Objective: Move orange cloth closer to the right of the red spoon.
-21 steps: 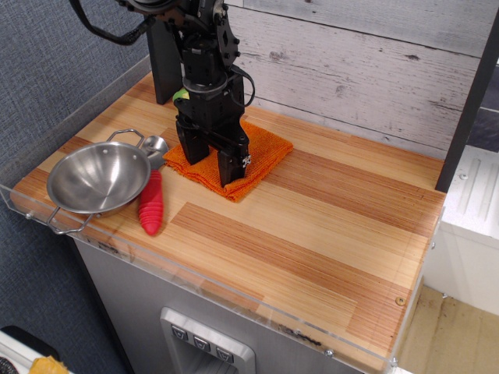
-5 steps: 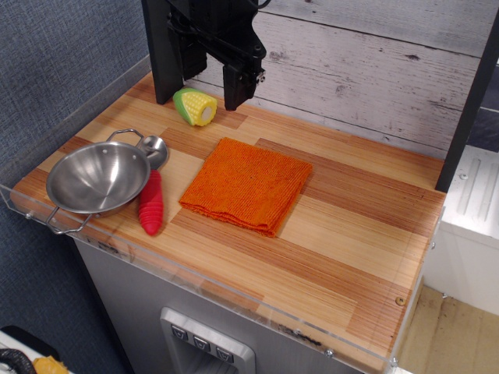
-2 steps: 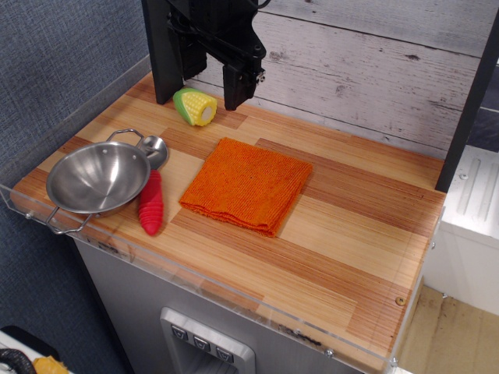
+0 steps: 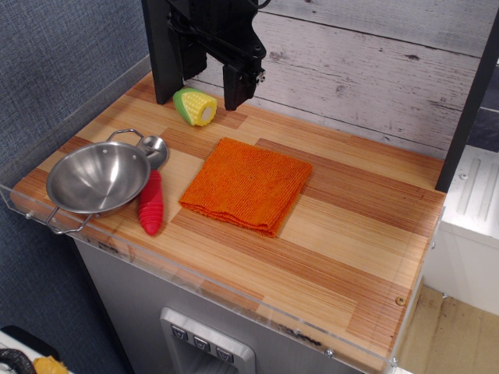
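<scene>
The fingers (image 4: pixel 209 76) are raised at the back of the worktop (image 4: pixel 335 241), with nothing held. Two dark tips are seen hanging down with a gap between them, so they appear parted, though the upper part is cut off by the frame edge.

The orange cloth (image 4: pixel 248 185) lies flat and folded on the worktop, in front of and below the fingers, well apart from them. To the left of it, as seen by the camera, the red spoon (image 4: pixel 151 195) is laid with its ribbed handle pointing forward and its metal bowl tucked against the rim of the steel two-handled bowl (image 4: pixel 99 178). A narrow strip of bare wood is left between cloth and spoon handle, so the cloth is judged to sit just beside the spoon on its right, as the task asks.

A toy corn cob (image 4: pixel 196 106) rests just below and left of the fingers, clear of the cloth. With the cloth released and the fingers lifted away, the placement is judged to be finished.
</scene>
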`<state>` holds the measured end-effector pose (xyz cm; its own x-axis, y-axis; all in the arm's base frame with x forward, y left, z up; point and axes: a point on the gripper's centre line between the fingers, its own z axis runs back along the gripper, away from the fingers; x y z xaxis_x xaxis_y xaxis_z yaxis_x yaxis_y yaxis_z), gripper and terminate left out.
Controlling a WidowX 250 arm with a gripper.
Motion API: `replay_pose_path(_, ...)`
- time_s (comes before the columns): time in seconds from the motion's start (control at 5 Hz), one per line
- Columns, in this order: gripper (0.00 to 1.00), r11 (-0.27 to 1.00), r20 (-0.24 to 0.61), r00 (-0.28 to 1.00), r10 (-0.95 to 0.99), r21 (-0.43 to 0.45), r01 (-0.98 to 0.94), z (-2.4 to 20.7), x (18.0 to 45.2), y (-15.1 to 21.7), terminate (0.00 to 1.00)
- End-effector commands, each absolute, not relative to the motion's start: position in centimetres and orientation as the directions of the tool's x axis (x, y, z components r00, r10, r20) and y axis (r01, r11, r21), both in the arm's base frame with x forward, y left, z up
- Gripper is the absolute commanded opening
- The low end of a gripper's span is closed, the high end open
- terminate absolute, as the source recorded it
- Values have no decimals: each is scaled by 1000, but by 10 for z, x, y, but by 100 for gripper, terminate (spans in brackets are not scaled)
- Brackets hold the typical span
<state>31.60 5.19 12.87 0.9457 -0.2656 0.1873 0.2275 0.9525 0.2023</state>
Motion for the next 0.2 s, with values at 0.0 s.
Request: replay_pose_path(0.0, 100, 950, 237, 933, -270, 223, 219, 143, 315, 53, 100)
